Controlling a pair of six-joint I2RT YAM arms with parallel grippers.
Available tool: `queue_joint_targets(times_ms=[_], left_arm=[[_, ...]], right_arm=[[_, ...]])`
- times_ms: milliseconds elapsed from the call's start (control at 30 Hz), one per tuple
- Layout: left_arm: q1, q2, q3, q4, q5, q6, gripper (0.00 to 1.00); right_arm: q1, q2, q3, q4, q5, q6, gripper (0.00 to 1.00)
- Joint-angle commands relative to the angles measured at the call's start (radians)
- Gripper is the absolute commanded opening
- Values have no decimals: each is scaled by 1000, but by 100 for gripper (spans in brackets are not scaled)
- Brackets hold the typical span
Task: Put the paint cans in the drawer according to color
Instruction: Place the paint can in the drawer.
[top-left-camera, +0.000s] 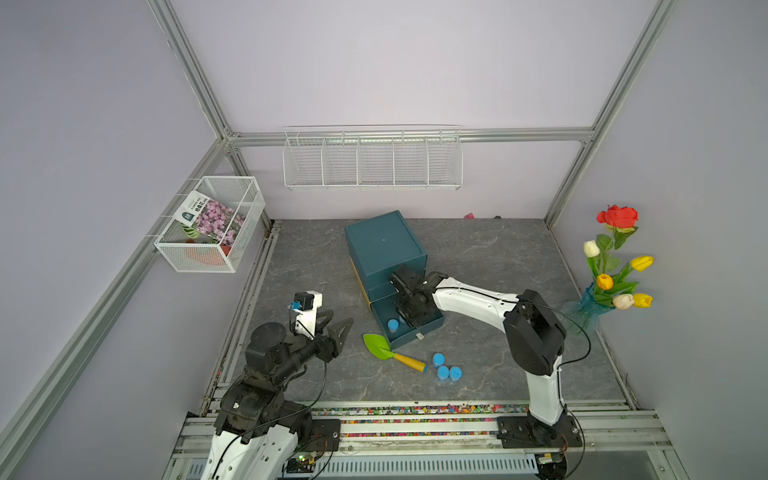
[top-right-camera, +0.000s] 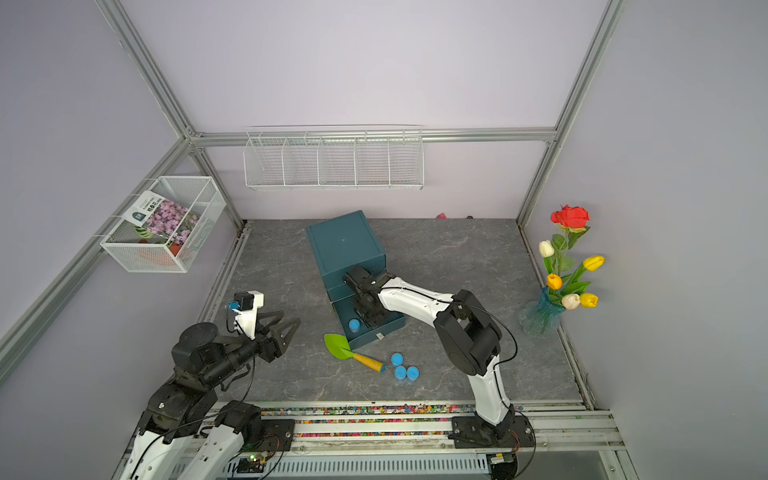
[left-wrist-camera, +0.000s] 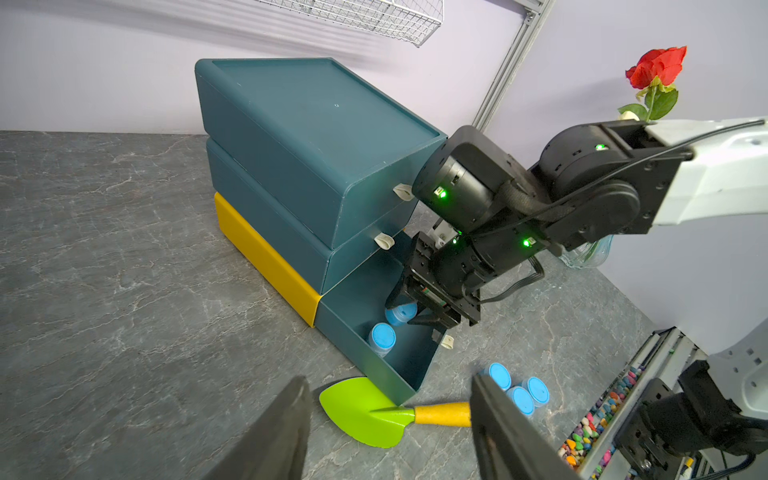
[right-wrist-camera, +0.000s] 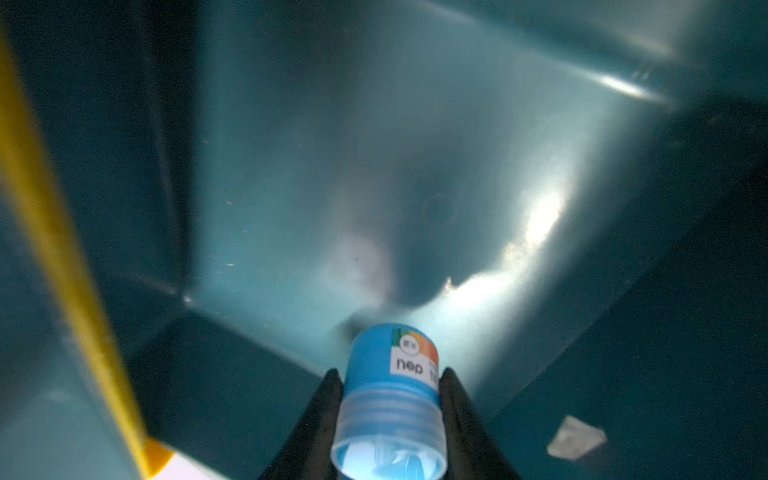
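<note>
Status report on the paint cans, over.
Left tool open, empty. Right tool shut on light blue paint can inside open bottom drawer. Second can already in, three cans on table. Green trowel beside drawer, not blocking.

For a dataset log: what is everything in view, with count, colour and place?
drawer unit: one, teal, yellow base; middle of the table, bottom drawer open.
trowel: one, green blade, yellow handle; before the open drawer.
paint cans: five, light blue; three on the table by the trowel handle, one standing in the drawer, one held.
wire shelf: one, white; back wall.
wire basket: one, white; left wall, holding a seed packet.
vase: one, blue-green; table's right edge, with red, yellow, white, orange flowers.
pebbles: many, multicoloured; front rail.
left tool: black; open, holding nothing.
right tool: black; shut on a paint can inside the drawer.
</note>
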Motion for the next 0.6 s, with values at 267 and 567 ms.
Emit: queue_joint_targets(times_ms=[267,567], left_arm=[[-2,-8,-2,1,-7,0,64],[-2,-10,-2,2,-7,1,64]], right_arm=[[27,23,21,-15,-53,50,8],[33,33,19,-17,-66,62,40]])
